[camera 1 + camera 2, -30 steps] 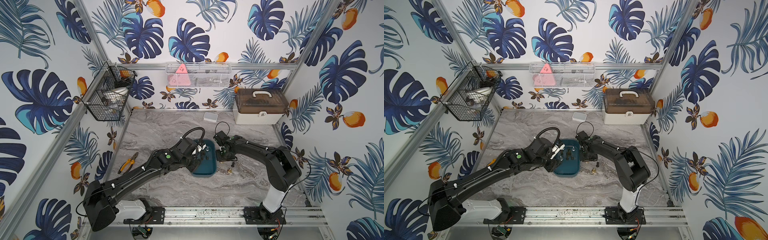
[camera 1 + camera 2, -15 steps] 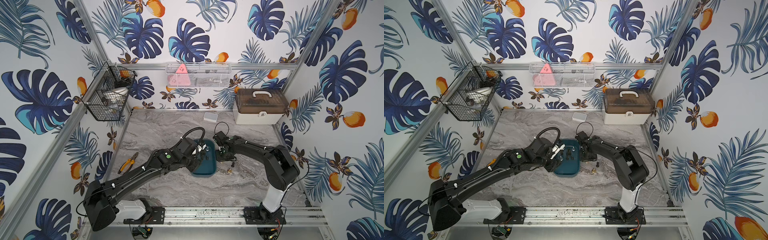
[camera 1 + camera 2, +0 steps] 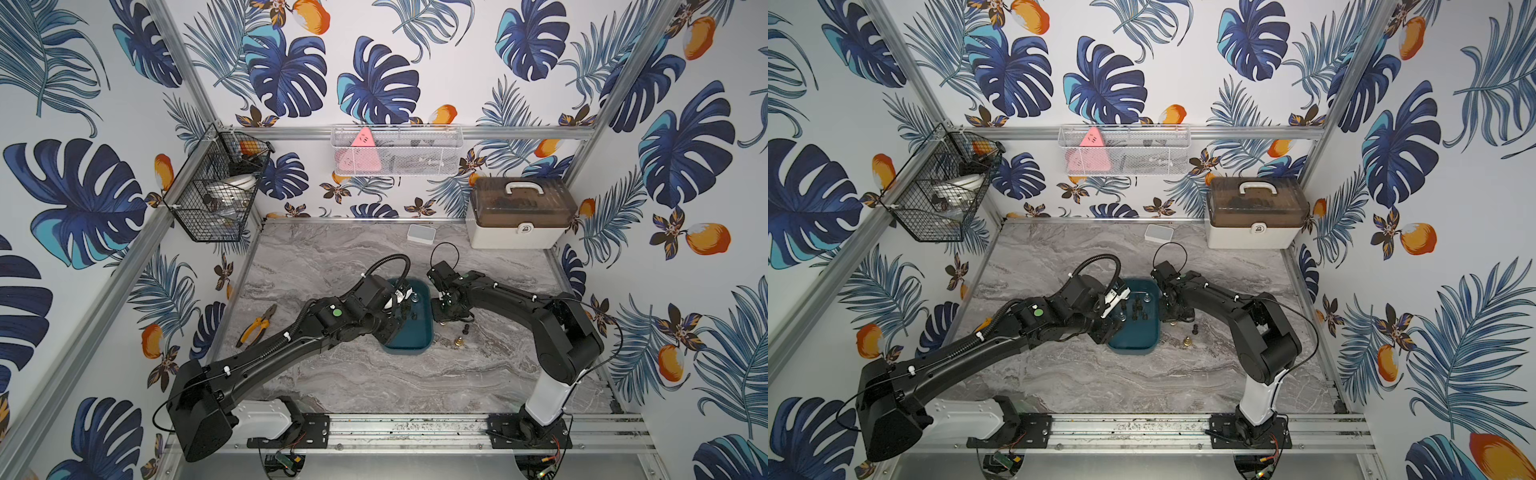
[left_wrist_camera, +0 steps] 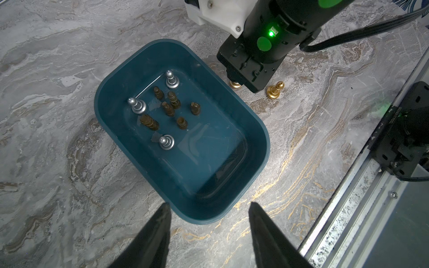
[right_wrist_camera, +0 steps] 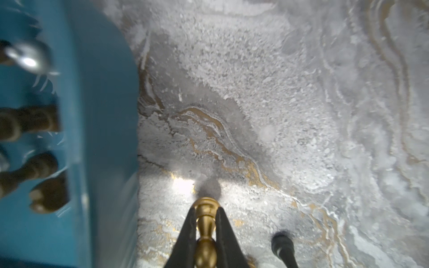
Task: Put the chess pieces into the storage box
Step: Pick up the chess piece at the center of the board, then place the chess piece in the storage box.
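Note:
The storage box [image 4: 256,125], a dark teal tray, lies mid-table in both top views [image 3: 411,338]. Several dark brown chess pieces [image 4: 170,109] and three silver ones [image 4: 138,106] stand in its far half. My right gripper [image 5: 206,208] is down at the table beside the box's right wall [image 5: 104,116], shut on a brass-gold piece [image 5: 205,222]. Another gold piece [image 4: 275,89] and a dark one [image 5: 282,243] stand on the table close by [image 3: 458,341]. My left gripper [image 4: 209,205] hangs open and empty over the box's near end.
Yellow pliers [image 3: 257,326] lie at the table's left. A white case with a brown lid [image 3: 515,216] and a small white box [image 3: 421,232] sit at the back. Wire baskets [image 3: 216,195] hang on the walls. A metal rail [image 4: 362,197] runs along the front edge.
The right gripper's jaws have come together on the gold piece. Both arms have otherwise stayed in place.

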Motion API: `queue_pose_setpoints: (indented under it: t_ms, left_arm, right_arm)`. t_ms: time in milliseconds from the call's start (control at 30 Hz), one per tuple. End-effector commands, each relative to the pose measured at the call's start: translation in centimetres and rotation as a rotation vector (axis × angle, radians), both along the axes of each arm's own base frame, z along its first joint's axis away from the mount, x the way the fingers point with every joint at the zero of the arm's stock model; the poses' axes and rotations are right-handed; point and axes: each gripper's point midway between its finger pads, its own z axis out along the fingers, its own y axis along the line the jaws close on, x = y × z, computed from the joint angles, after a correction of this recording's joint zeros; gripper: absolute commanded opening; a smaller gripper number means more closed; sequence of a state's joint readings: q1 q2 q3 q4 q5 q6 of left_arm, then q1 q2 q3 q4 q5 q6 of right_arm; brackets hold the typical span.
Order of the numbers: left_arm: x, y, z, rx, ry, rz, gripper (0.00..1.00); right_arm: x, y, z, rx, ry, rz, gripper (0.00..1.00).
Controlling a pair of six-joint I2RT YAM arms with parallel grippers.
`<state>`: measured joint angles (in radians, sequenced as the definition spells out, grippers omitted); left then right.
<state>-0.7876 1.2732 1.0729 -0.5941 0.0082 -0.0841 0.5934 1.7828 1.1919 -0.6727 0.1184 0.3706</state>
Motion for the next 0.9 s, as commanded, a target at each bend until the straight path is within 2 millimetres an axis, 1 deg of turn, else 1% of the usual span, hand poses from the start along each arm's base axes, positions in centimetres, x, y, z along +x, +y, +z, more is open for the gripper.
queue_pose_setpoints:
  t_ms: [0, 33, 133, 200, 267, 300, 367, 433, 467, 567, 633, 733, 800, 867]
  left_arm:
    - [0.2, 0.0, 0.8, -0.04, -0.008, 0.016, 0.57]
    - [0.3, 0.1, 1.1, -0.057, -0.008, 0.022, 0.57]
    - [1.5, 1.6, 1.3, -0.101, 0.008, 0.105, 0.56]
    - [2.7, 3.6, 1.0, -0.126, 0.053, 0.195, 0.56]
    - [3.7, 6.2, 0.6, -0.199, 0.124, 0.302, 0.55]
    - [4.0, 7.3, 0.4, -0.231, 0.149, 0.338, 0.55]
    - [4.4, 9.8, -0.2, -0.25, 0.182, 0.419, 0.55]
    - [3.9, 11.0, -0.5, -0.216, 0.187, 0.441, 0.55]
    - [3.6, 11.1, -0.4, -0.209, 0.182, 0.43, 0.55]
    - [3.2, 10.8, -0.5, -0.24, 0.169, 0.405, 0.55]
    - [3.2, 10.6, -0.7, -0.253, 0.164, 0.399, 0.55]
    - [3.5, 11.0, -1.0, -0.221, 0.158, 0.412, 0.55]
    - [3.7, 11.4, -1.1, -0.204, 0.157, 0.433, 0.55]
    - [3.8, 11.2, -1.1, -0.216, 0.16, 0.439, 0.56]
  right_arm:
    - [0.4, -0.2, 2.0, -0.001, -0.041, 0.006, 0.1]
    - [0.5, -0.1, 2.9, 0.005, -0.057, 0.01, 0.1]
    - [0.6, 0.2, 5.6, 0.028, -0.102, 0.019, 0.1]
    - [0.5, 1.1, 7.4, 0.049, -0.136, 0.052, 0.1]
    - [0.0, 2.7, 9.0, 0.067, -0.166, 0.1, 0.1]
    - [-0.3, 3.6, 9.3, 0.079, -0.168, 0.126, 0.1]
    - [-1.4, 6.5, 9.8, 0.113, -0.167, 0.206, 0.1]
    - [-2.3, 9.1, 9.7, 0.132, -0.164, 0.268, 0.1]
    - [-2.8, 10.4, 9.5, 0.143, -0.156, 0.296, 0.1]
    - [-3.8, 13.3, 8.0, 0.156, -0.127, 0.358, 0.1]
    - [-4.1, 14.7, 6.8, 0.143, -0.113, 0.389, 0.1]
    - [-4.3, 15.9, 5.4, 0.101, -0.106, 0.413, 0.1]
    - [-4.3, 16.2, 4.5, 0.088, -0.098, 0.415, 0.1]
    - [-4.1, 16.3, 3.5, 0.074, -0.096, 0.411, 0.1]
